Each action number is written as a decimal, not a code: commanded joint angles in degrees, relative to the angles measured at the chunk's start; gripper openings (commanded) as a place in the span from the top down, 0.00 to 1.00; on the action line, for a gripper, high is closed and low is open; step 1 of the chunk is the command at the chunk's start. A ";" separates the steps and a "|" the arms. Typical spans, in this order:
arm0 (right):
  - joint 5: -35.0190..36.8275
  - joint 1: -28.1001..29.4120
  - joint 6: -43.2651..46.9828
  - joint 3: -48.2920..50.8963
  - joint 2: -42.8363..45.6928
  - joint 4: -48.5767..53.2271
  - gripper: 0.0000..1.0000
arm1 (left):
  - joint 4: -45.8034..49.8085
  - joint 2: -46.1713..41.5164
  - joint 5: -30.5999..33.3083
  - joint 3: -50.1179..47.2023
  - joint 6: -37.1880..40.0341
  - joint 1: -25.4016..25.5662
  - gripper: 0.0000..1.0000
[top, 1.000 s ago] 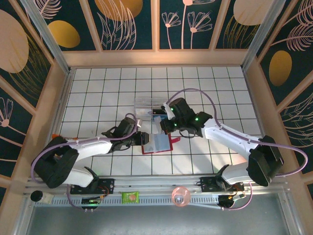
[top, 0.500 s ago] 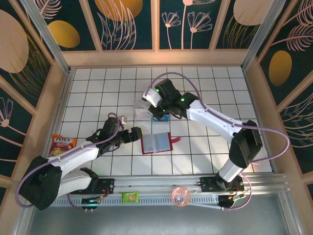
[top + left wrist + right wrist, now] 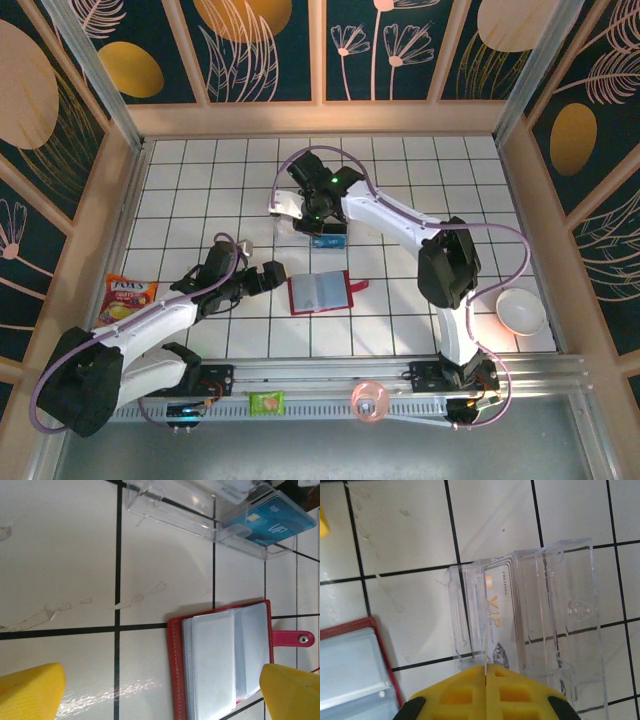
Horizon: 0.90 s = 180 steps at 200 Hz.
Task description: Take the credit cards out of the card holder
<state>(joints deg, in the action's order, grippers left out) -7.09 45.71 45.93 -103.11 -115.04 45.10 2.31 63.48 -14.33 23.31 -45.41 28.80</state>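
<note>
Now right arm (image 3: 392, 216) leftward, card holder (image 3: 320, 292) unmoved

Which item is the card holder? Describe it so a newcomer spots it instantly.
On the white tiled table, look near the middle, just ahead of the open left claw. The card holder lies open there: a red booklet with grey-blue sleeves and a snap tab, unlike the see-through plastic box beyond it.

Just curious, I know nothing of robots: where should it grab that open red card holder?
Probably by the red snap tab, from above: the card holder lies open and flat on the tiles, and the tab juts out beyond its edge, free to pinch.
</note>
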 commanded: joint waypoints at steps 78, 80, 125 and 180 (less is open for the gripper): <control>2.71 -0.91 8.38 -4.69 -5.23 0.79 1.00 | 5.69 -1.35 1.36 2.47 0.76 -1.02 0.01; 2.64 -0.92 8.36 -4.61 -5.22 0.78 1.00 | 5.69 -1.41 1.40 2.45 0.72 -1.02 0.01; 2.09 0.05 7.88 -3.58 -5.64 0.22 1.00 | 6.60 -2.81 2.58 2.09 0.28 -1.09 0.01; 1.64 1.29 7.69 -3.42 -6.69 0.40 1.00 | 8.59 -5.06 4.20 2.35 0.49 -1.26 0.01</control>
<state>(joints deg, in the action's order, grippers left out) -4.56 46.19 52.66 -106.76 -120.09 45.45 8.38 59.51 -11.40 24.77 -45.23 28.01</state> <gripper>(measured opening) 0.045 0.988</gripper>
